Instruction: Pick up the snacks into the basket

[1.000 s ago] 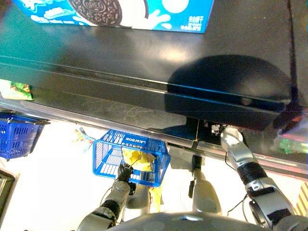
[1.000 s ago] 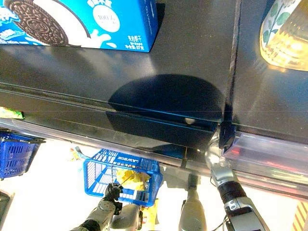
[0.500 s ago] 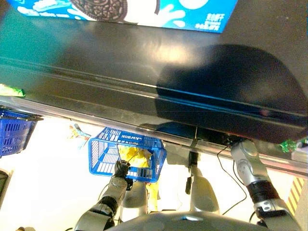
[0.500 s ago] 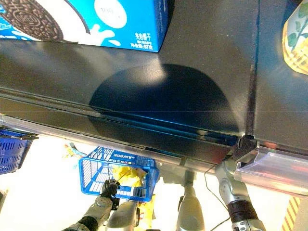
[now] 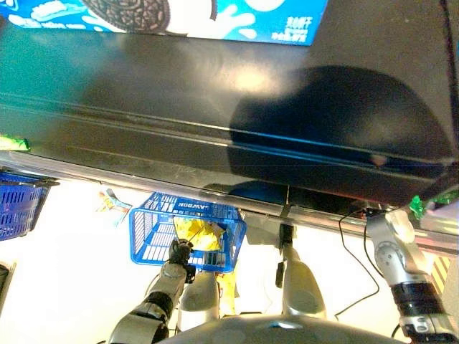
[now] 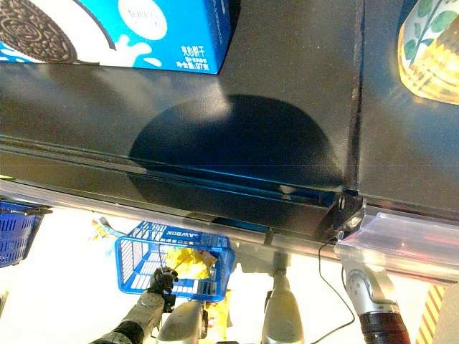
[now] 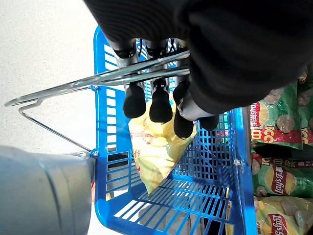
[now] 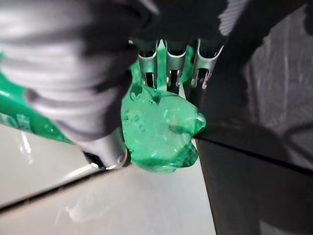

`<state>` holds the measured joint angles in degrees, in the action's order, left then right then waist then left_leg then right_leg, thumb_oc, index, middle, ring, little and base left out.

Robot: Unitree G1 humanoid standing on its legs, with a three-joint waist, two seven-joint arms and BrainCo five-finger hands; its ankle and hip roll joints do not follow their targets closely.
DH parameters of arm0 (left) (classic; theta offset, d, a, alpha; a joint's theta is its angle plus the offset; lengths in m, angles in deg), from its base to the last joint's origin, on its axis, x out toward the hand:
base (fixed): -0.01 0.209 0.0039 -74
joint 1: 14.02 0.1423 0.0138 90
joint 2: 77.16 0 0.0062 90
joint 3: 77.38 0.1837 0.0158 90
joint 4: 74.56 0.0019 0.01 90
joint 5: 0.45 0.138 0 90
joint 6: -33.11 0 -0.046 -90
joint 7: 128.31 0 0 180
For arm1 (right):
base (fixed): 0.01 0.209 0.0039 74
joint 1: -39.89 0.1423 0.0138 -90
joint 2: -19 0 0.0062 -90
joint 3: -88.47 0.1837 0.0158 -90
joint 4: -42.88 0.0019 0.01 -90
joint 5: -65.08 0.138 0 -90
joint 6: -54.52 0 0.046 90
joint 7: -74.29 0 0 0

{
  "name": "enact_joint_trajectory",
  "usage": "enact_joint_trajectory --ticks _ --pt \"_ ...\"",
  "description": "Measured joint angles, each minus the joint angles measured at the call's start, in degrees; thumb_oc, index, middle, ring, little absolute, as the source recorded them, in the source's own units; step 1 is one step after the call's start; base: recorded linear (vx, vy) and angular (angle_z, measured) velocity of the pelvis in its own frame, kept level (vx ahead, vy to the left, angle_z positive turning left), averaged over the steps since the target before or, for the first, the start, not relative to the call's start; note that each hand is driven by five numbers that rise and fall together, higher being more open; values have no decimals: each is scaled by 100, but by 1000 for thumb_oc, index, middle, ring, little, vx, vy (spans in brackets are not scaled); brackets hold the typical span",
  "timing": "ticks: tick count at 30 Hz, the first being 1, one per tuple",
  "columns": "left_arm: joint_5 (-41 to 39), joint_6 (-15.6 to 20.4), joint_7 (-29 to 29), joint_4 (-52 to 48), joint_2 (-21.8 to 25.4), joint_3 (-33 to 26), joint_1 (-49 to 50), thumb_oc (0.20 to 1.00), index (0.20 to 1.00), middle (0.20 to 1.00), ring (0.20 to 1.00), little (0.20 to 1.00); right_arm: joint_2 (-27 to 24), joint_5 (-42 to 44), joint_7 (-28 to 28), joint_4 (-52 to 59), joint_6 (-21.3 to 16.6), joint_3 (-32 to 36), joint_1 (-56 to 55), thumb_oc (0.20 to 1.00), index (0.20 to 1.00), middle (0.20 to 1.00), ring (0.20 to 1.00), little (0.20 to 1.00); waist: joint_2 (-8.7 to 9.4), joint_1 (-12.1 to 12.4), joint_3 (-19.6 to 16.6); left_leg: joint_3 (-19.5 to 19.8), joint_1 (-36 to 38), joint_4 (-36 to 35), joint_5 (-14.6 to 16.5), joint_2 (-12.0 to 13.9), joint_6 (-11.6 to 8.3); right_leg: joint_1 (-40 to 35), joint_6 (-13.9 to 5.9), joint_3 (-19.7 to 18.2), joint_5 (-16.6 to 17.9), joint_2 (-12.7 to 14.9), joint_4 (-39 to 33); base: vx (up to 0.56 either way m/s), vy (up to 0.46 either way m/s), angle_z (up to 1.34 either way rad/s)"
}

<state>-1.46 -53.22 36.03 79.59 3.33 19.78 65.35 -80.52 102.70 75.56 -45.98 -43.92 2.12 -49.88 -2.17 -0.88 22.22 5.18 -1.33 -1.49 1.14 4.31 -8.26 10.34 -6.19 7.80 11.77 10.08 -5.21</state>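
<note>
My left hand [image 7: 161,93] has its fingers curled round the wire handle [image 7: 98,81] of a blue basket [image 5: 154,233] that hangs low in front of me. A yellow chip bag [image 7: 156,152] lies inside the basket. My right hand [image 8: 98,98] is shut on a crumpled green snack bag [image 8: 161,127] beside the dark shelf edge. In the left eye view the right arm [image 5: 393,247] rises at the lower right, and a bit of the green bag [image 5: 416,208] peeks out under the black shelf [image 5: 215,122].
A blue cookie box [image 5: 165,14] stands on the black shelf's far side, and a pale leafy-print bag [image 6: 430,50] at its right. Green and yellow chip bags [image 7: 279,147] lie on a lower shelf beside the basket. A second blue basket [image 5: 18,208] hangs left. A small packet [image 5: 111,202] lies on the floor.
My right arm has moved to the right, its hand still under the shelf with the green bag. The camera has shifted slightly. The left hand still holds the basket.
</note>
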Motion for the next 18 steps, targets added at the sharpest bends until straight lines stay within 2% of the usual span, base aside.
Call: enact_joint_trajectory --ticks 9,18 --pt "22 -50 90 86 -3 -3 5 200 200 200 200 200 -33 -102 281 476 48 -1 -266 200 200 200 200 200 32 -8 -15 -29 213 -59 0 -3 1 -155 -3 -44 -1 -2 0 1 0 0" --pt "26 -62 229 254 107 -178 68 200 200 200 200 200 -262 -222 768 761 273 11 -910 200 200 200 200 200 272 -177 -193 -78 376 -95 -5 -10 8 -267 -11 -108 -3 -2 0 10 -3 -3"
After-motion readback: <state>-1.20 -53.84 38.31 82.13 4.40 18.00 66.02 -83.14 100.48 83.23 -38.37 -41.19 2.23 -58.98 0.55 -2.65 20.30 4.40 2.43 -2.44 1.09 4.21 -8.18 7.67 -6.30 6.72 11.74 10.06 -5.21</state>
